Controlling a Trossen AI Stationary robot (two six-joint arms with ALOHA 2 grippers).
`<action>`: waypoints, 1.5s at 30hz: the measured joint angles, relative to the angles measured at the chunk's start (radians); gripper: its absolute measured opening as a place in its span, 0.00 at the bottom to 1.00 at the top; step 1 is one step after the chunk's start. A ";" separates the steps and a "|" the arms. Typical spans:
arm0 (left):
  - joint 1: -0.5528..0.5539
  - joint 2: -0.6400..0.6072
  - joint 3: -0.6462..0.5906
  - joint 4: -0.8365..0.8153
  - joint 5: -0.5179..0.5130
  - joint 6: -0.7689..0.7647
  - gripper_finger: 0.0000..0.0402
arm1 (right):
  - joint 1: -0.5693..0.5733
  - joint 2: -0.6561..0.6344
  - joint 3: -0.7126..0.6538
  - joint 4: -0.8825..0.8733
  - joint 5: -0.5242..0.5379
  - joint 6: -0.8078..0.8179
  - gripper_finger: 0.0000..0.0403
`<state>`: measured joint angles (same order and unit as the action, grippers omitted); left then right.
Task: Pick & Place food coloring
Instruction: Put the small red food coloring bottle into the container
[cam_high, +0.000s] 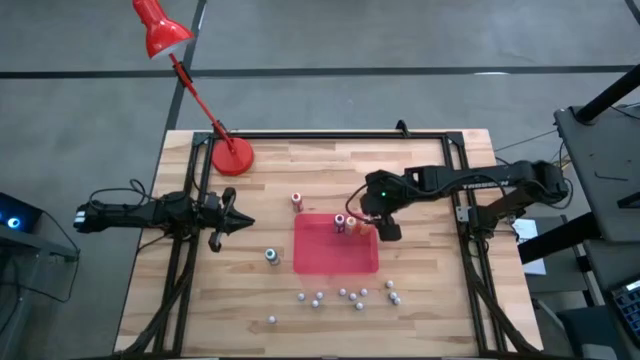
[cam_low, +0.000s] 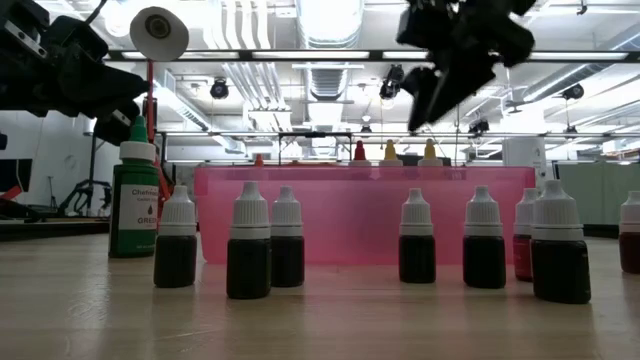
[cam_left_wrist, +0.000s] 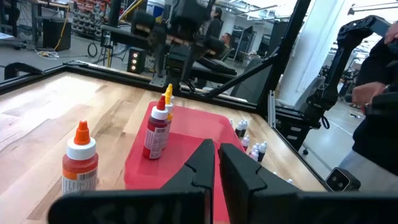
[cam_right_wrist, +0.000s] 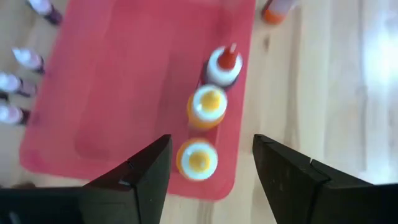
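Three food coloring bottles stand upright in a row on the red tray (cam_right_wrist: 112, 93), near its far right corner: a red-tipped one (cam_right_wrist: 222, 65) and two yellow ones (cam_right_wrist: 207, 106) (cam_right_wrist: 197, 158). An orange bottle (cam_high: 297, 201) stands on the table beyond the tray. A green one (cam_high: 271, 256) stands to the tray's left. My right gripper (cam_right_wrist: 211, 143) hangs open above the nearest yellow bottle, clear of it, with its fingers slanting down. My left gripper (cam_high: 235, 222) waits shut and level left of the tray.
Several small dark bottles with white caps (cam_high: 345, 295) stand scattered on the table near its front edge, in front of the tray. A red desk lamp (cam_high: 231, 156) stands at the far left corner. A black frame runs along the table's edges (cam_high: 330, 134).
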<state>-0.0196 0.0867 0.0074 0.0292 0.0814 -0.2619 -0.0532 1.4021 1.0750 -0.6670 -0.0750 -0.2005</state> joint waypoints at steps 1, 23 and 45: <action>0.000 0.000 0.000 0.000 0.000 0.000 0.00 | 0.000 0.003 0.017 -0.003 0.000 0.000 0.54; 0.000 0.000 0.000 0.000 0.000 0.000 0.00 | -0.007 0.153 0.271 -0.007 -0.001 -0.014 0.54; 0.000 0.000 0.000 0.000 0.000 0.000 0.00 | 0.157 0.069 0.234 -0.177 -0.004 0.124 0.53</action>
<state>-0.0194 0.0866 0.0073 0.0292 0.0814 -0.2619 0.1034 1.4708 1.3090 -0.8436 -0.0793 -0.0768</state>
